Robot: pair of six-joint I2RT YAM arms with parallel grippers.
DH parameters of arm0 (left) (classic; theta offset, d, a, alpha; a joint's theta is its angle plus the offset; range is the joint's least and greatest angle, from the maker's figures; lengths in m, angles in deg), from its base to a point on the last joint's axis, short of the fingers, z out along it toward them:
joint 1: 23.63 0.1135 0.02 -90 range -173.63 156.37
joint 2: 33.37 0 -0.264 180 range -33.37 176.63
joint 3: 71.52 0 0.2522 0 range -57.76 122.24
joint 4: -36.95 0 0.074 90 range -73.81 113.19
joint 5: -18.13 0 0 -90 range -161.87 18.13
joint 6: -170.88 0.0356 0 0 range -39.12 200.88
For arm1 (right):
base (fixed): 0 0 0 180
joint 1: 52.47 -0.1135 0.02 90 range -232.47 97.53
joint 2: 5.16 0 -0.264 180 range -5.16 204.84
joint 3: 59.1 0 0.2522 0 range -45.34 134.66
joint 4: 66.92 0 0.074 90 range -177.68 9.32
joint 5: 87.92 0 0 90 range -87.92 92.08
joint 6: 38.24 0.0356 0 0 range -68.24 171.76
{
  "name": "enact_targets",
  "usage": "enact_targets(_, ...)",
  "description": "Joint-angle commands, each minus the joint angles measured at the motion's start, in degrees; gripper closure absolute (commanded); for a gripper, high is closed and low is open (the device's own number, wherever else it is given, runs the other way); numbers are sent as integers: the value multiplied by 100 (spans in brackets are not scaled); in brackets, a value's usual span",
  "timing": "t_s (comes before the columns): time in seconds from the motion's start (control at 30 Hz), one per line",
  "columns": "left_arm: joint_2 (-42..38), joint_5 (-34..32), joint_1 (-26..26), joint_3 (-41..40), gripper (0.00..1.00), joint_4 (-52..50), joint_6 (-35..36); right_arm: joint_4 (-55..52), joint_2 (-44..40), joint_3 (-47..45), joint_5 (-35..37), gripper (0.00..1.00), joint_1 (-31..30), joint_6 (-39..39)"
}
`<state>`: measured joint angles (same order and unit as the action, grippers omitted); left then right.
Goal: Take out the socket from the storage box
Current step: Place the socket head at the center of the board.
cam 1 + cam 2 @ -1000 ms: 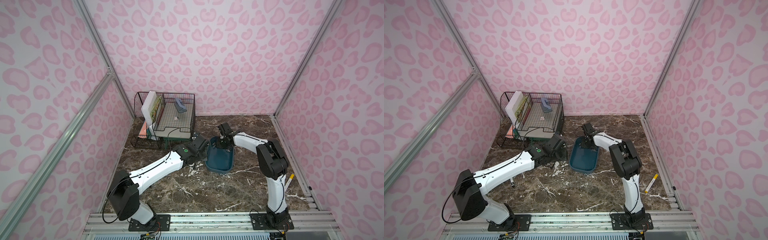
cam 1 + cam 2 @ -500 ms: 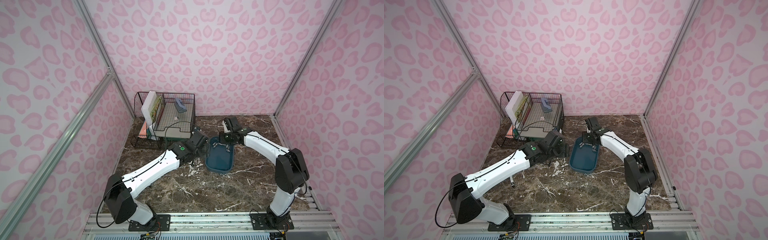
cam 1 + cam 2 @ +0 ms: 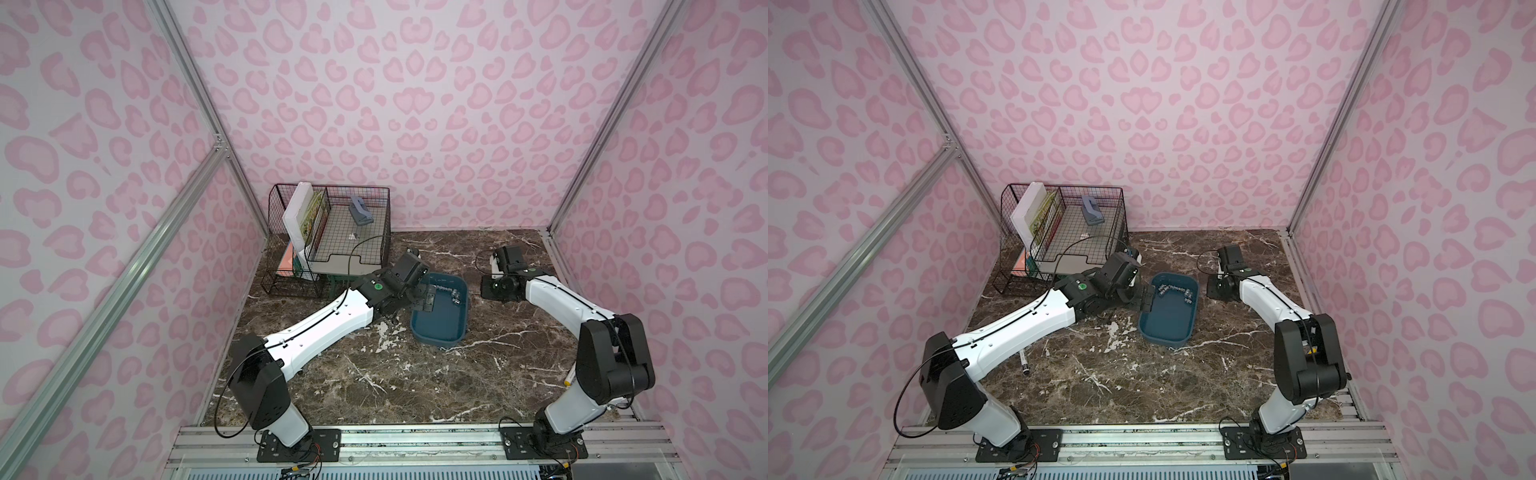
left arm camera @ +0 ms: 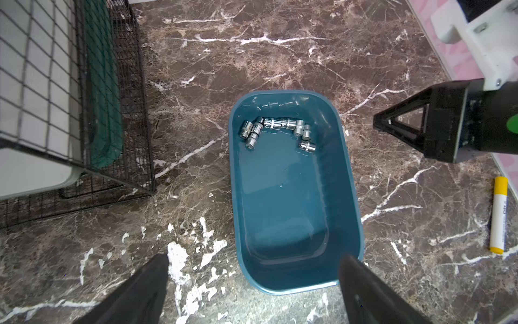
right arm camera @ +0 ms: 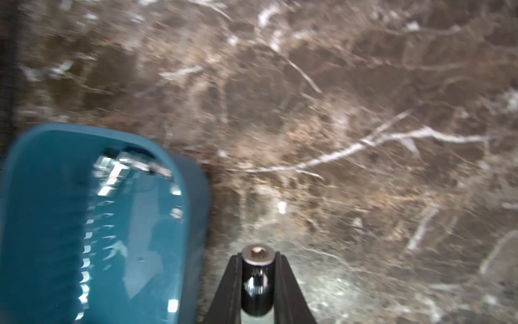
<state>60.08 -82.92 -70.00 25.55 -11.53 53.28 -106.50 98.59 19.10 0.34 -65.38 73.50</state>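
The teal storage box (image 3: 440, 328) (image 3: 1169, 328) sits mid-table, with several chrome sockets (image 4: 277, 129) lying at its far end. My right gripper (image 5: 258, 256) is shut on one dark chrome socket (image 5: 257, 280), held over the marble just beyond the box's right side (image 5: 84, 224). That gripper shows in both top views (image 3: 488, 287) (image 3: 1214, 289). My left gripper (image 4: 255, 259) hangs open at the box's left rim (image 4: 294, 290), nothing between its fingers (image 3: 428, 299).
A black wire-mesh rack (image 3: 328, 241) with books and a blue-grey object (image 3: 359, 212) stands at the back left, close to my left arm. A yellow marker (image 4: 499, 213) lies right of the box. A pen (image 3: 1024, 363) lies under the left arm.
My right gripper has left the far end of the box and swung to its right side with a socket. The left gripper's jaws have spread open at the box's left rim.
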Motion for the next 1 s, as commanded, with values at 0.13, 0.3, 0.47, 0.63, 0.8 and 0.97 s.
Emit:
enact_targets(0.13,519,423,3,309,4,191,329,504,392,-326,74,91,350,-380)
enact_targets(0.3,746,694,-4,424,5,223,239,626,640,-362,140,91,368,-458)
enact_targets(0.47,911,796,-8,543,7,142,168,684,811,-378,166,90,372,-513)
enact_targets(0.63,922,735,-7,525,7,130,123,741,876,-430,174,87,368,-531)
enact_targets(0.8,909,696,-4,488,7,121,106,772,858,-478,166,81,371,-521)
enact_targets(0.97,868,639,-4,451,7,128,79,781,840,-503,157,74,368,-517)
